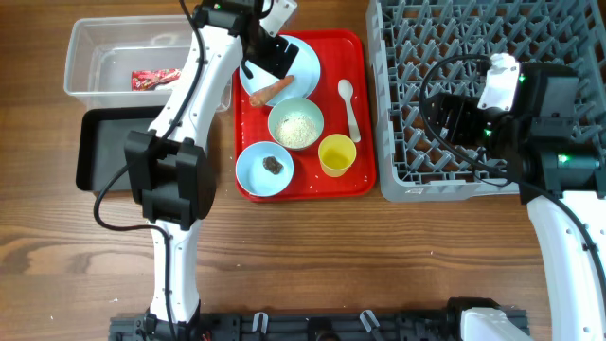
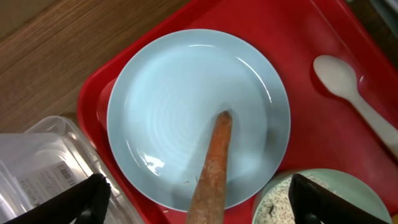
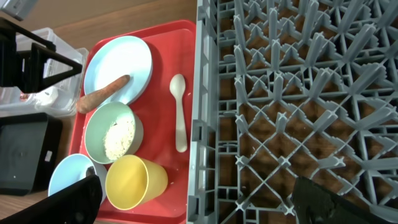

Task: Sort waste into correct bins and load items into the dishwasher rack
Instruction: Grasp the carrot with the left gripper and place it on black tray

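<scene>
- The left gripper (image 2: 200, 202) hung over the pale blue plate (image 1: 305, 68). Its fingers (image 2: 87, 198) were spread wide, one on each side of the orange stick (image 2: 214, 162), and neither pad visibly touched it.
- Taking the top of the overhead view as 12 o'clock, the stick lay on the plate's 7 o'clock part. Its thin end was near the plate's middle and its thick end reached out over the rim.
- The plate filled the 11 o'clock corner of the red serving tray (image 1: 331, 52), close to that tray's raised edge.
- The pale green bowl (image 1: 295, 124) sat mid-tray with the white rice grains (image 3: 119, 138) in it, just beside the plate's rim.
- The pale blue bowl (image 1: 256, 170) sat in the 7 o'clock corner and held the small brown lump (image 1: 273, 165).
- The yellow cup (image 1: 337, 154) stood at 5 o'clock, with only narrow gaps between these pieces.
- The white spoon (image 1: 350, 106) lay along the tray's 3 o'clock edge, its bowl end toward 12.
- The clear tub (image 1: 71, 57) stood at 9 o'clock of the red tray with the red wrapper (image 1: 154, 79) inside. The black tray (image 1: 104, 142) lay against the tub's 6 o'clock side.
- The dishwasher rack (image 1: 388, 114) stood at 3 o'clock, its wall just beside the red tray's edge.
- The right gripper (image 3: 205, 199) hovered over the rack's 9 o'clock side, its fingers (image 3: 74, 198) wide apart and holding nothing.
- A broad band of wooden table (image 1: 331, 256) showed at 6 o'clock.
</scene>
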